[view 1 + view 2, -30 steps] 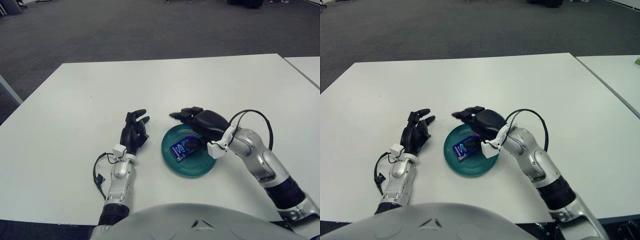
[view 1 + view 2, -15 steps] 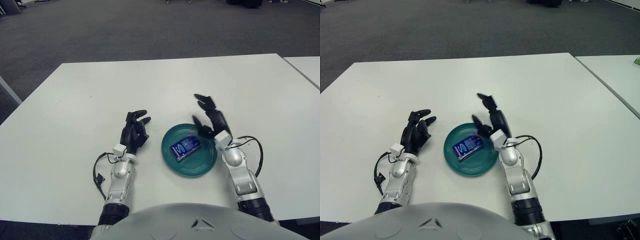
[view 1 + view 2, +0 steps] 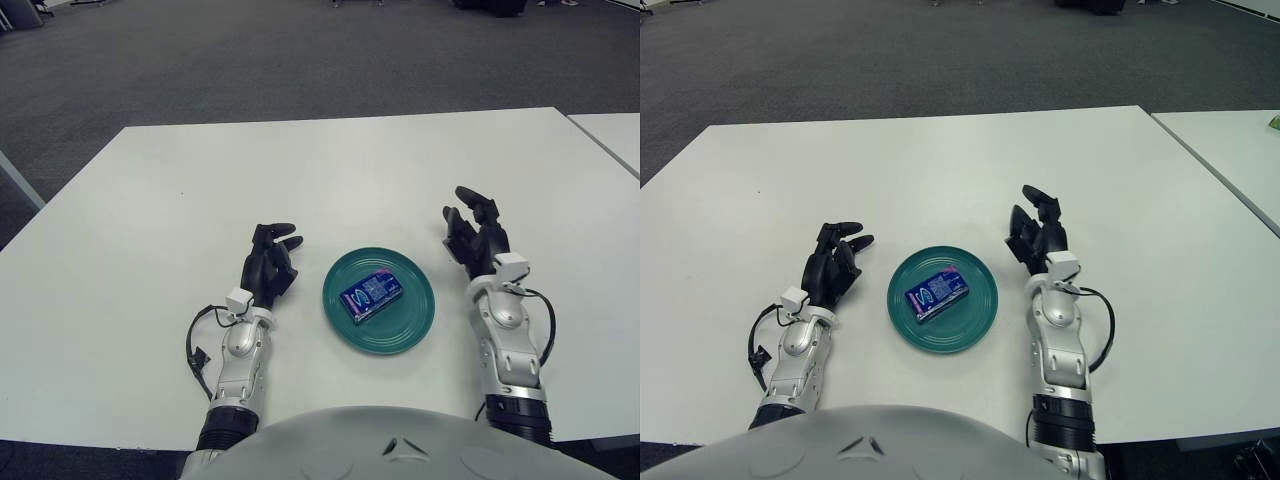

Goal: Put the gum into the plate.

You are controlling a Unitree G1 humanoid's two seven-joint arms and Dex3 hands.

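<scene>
The right hand (image 3: pixel 477 234) has pulled back from over the dish since a second ago and now shows to the right of it, clear of the rim, wrist upright, its black fingers (image 3: pixel 470 199) loosely spread and holding nothing. The small blue rectangular pack of gum (image 3: pixel 370 296) stays where it was left, lying flat and slightly askew near the middle of the round teal-green plastic plate (image 3: pixel 345 335). The left hand (image 3: pixel 269 266) has not shifted: it shows just left of the plate, its black fingers (image 3: pixel 279 229) relaxed and a little parted, empty, pointing away from the robot.

The plate sits on a wide white rectangular table (image 3: pixel 300 170) with a smooth matte top, close to the robot's edge and between the two silver forearms. A thin black cable (image 3: pixel 193 345) loops beside the left wrist, and another curls by the right wrist. A second white table (image 3: pixel 612 135) shows at the far right, apart from the first by a narrow gap. Beyond both lies dark grey carpeted floor (image 3: pixel 260 55), stretching back to the far side of the room, where dark shapes too distant to make out stand along the top edge.
</scene>
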